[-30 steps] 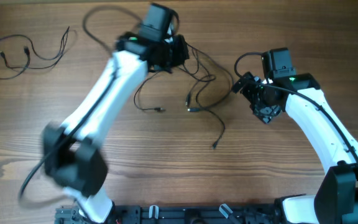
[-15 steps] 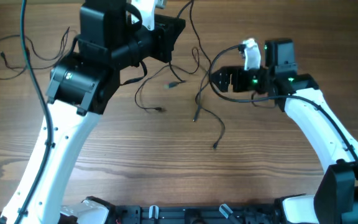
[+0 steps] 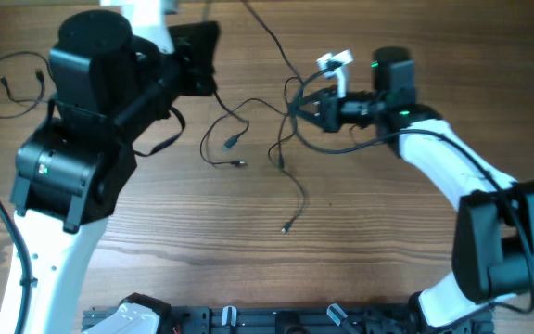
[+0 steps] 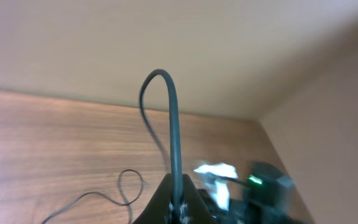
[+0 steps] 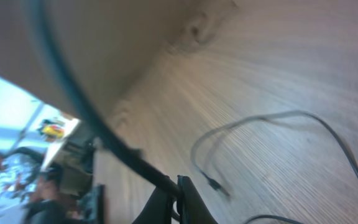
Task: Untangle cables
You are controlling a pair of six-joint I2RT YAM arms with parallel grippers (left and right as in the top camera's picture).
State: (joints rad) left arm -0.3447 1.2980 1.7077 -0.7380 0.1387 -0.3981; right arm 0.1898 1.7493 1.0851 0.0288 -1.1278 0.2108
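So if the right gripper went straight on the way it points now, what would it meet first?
Shut on a strand, the right gripper points left along the table. First in line are loops of the cables just ahead of its fingertips, then the left arm; its height above them is unclear.

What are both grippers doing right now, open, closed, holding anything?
Left gripper: closed on a black cable.
Right gripper: closed on a black cable; same one or not, cannot tell.

The left gripper [image 3: 204,57] now sits raised and further left, drawing a strand upward. The right gripper [image 3: 304,107] has reached left and closed on the cables [image 3: 233,141], dragging them leftward.
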